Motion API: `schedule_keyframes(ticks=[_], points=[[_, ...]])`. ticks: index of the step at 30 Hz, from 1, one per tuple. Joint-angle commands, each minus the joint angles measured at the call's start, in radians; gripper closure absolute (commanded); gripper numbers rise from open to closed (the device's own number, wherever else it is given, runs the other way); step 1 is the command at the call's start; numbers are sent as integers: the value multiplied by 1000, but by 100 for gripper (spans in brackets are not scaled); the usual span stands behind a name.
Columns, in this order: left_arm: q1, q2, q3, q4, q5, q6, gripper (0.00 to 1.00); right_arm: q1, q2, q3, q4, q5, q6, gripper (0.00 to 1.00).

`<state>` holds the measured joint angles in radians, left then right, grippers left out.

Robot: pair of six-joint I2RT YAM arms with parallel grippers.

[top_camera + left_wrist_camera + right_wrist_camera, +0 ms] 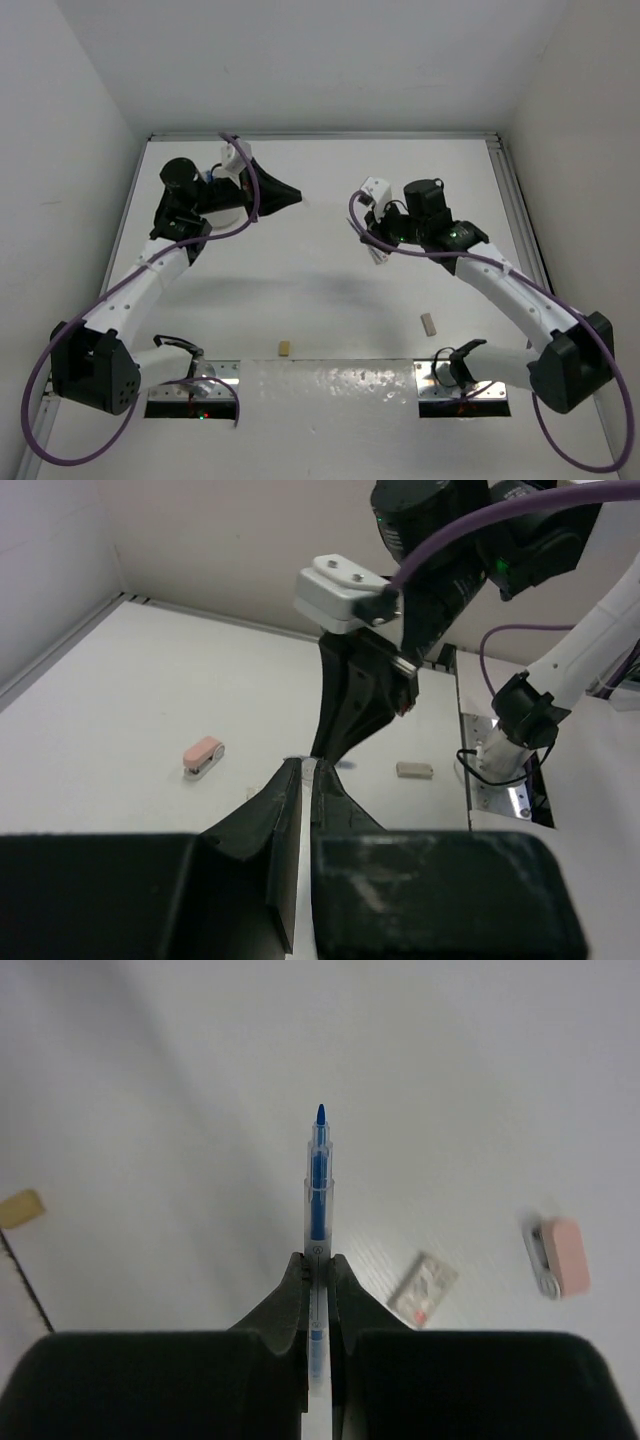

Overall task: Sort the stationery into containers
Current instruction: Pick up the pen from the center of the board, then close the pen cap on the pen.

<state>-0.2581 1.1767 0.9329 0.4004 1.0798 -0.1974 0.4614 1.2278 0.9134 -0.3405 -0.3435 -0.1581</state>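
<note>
**Ana:** White table (330,290), white walls on three sides. What are the arms doing?

**Ben:** Both reach out over the middle. The left arm (140,290) reaches in from the left, the right arm (520,290) comes in from the right. The left gripper (305,780) has its jaws closed on something thin and white.

**Ana:** And the right gripper (318,1260)?

**Ben:** Clamped on the blue pen (318,1200). The jaws pinch the clear barrel and the tip end sticks straight out past the fingertips, above the table.

**Ana:** How will it handle?

**Ben:** I judge it light and stiff, so weight is no worry. The barrel looks smooth and round, though, and a two-finger pinch could let it swivel or slide. A hold nearer the middle would balance better, as most of the visible length hangs forward.

**Ana:** Where does it go?

**Ben:** I cannot make out a container in any view, so that is unsettled.

**Ana:** What lies loose?

**Ben:** The pink stapler (562,1255) lies flat to the right below the pen. It is probably hard plastic and metal, and best taken across its narrow sides. A small white block (424,1288) lies near it, and a tan block (20,1207) sits well apart at the left edge. Both are tiny, so they will need a precise pinch.
</note>
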Motion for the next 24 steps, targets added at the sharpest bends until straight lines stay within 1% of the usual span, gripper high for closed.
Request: schedule_keyframes(ticks=[1,3,6,8,11,17,24], points=[[-1,1,67,48,34,-46,100,57,-42,5,185,-136,-14,100],[-9,1,84,51,38,-56,100,101,-57,-2,280,-144,8,100],[-18,6,110,29,43,-44,100,152,-70,-1,360,-155,19,100],[-27,5,116,-30,34,-13,100,167,-74,1,391,-154,17,100],[-41,1,110,-51,22,7,100,187,-85,-2,434,-147,25,100],[-50,1,104,-57,14,6,100,209,-108,-13,477,-140,25,100],[-49,0,98,-58,17,15,100,217,-108,-8,475,-127,26,100]])
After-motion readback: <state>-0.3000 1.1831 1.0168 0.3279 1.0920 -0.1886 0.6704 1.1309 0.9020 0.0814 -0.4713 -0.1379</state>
